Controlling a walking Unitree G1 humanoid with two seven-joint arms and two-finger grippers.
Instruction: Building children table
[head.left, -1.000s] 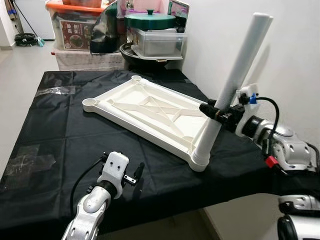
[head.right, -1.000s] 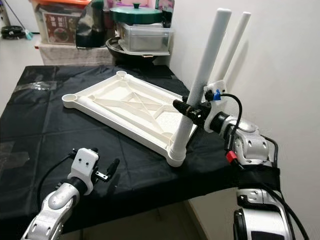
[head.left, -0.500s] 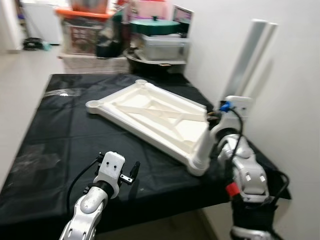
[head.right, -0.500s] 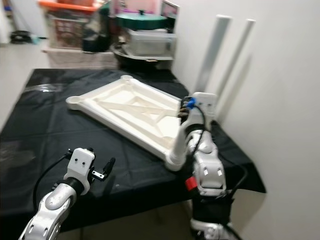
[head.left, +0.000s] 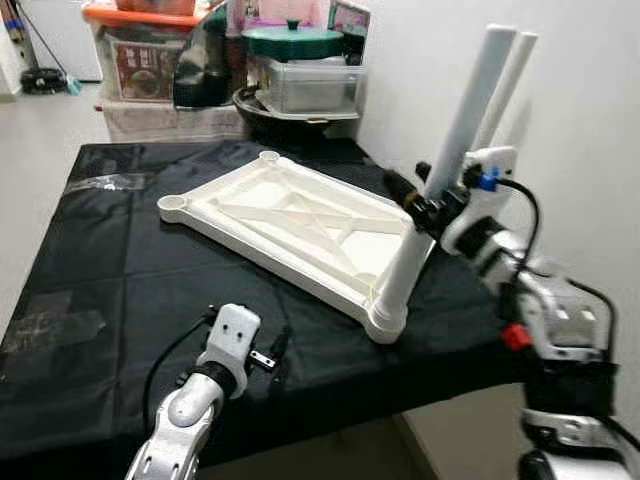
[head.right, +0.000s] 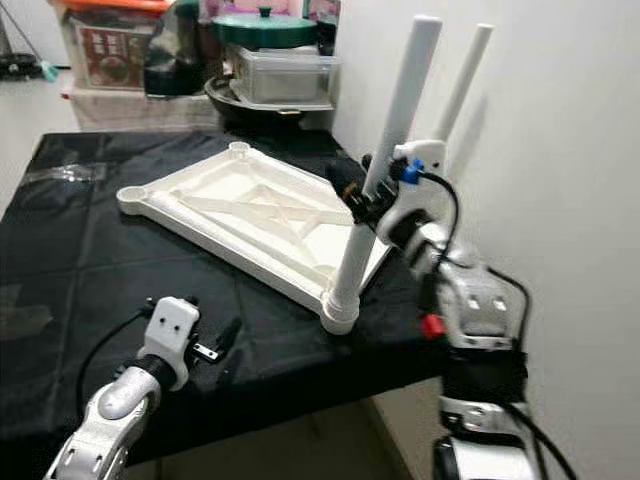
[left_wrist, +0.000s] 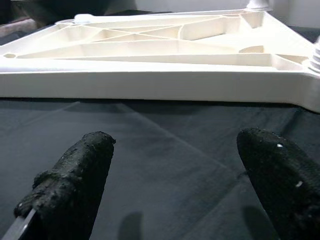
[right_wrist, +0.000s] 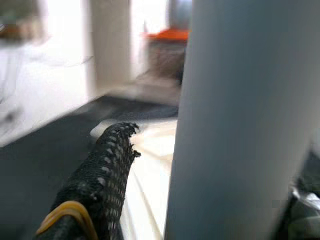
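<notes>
Two legs stand on the upturned tabletop (head.left: 290, 215) on the black cloth (head.left: 90, 260), my right gripper (head.left: 432, 207) open around the near leg (head.left: 440, 170) in its corner socket, left gripper (head.left: 278, 352) spread empty, so next I'd seat it straight.

A black cloth (head.left: 120, 250) covers the table, creased in places, with patches of clear tape (head.left: 55, 325) shining at 9 o'clock and another strip (head.left: 105, 183) toward 11. A plain white wall (head.left: 580, 120) runs along the 3 o'clock side, catching soft shadows. At 12 o'clock, beyond the table, clutter is stacked: an orange-lidded box (head.left: 140, 45), a dark bag (head.left: 205, 60), a green pot lid (head.left: 292, 38) over a clear tub (head.left: 305, 88) and a black pan (head.left: 262, 110). Pale floor (head.left: 35, 125) spreads at 10 o'clock, evenly lit.
</notes>
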